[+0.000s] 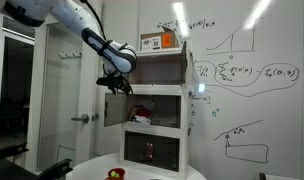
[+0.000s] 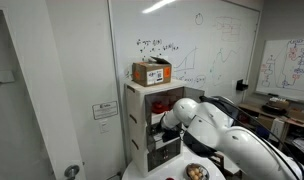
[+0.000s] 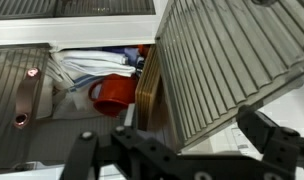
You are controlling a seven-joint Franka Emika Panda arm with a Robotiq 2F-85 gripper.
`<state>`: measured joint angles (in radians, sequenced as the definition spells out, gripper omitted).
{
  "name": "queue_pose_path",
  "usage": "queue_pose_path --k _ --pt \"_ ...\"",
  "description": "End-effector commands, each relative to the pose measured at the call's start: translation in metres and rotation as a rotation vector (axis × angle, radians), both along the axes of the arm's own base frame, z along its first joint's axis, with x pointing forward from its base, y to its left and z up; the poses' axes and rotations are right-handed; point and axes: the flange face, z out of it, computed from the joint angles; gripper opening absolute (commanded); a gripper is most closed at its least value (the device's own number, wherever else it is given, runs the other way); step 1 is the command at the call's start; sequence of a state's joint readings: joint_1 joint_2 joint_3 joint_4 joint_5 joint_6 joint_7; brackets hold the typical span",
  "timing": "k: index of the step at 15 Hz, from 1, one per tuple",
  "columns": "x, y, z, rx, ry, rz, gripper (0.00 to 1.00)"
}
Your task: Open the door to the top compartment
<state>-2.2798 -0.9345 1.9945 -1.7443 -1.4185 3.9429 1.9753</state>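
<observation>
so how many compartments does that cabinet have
3, stacked in the cabinet: top compartment, middle compartment, bottom compartment. The arm covers part of the top one's left side.

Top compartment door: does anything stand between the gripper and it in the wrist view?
Nothing visible does. The ribbed door stands swung open directly ahead of the open gripper, with its edge roughly in line with the gap between the fingers. The red cup and the cloth lie behind it, inside the compartment.

We log colours: cabinet (image 1: 157,91) white | door (image 3: 227,70) grey, ribbed stripes | mug (image 3: 114,93) red | box (image 2: 152,72) orange-brown, white label | whiteboard (image 2: 222,40) white, black scribbles | arm (image 2: 232,135) white | gripper (image 3: 177,145) black.
</observation>
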Motion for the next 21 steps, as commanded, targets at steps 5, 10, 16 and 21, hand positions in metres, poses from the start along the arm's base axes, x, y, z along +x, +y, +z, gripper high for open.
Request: queue_pose_path --k 5,10,16,21 --pt "-0.016 0.003 0.04 0.244 -0.109 -0.028 1.0" --pt "-0.036 -0.017 0.05 0.38 -0.151 -0.113 1.0" --pt "-0.051 -0.03 0.07 0.382 -0.189 -0.215 1.0" --pt "-0.065 -0.064 0.069 0.067 -0.178 -0.287 1.0"
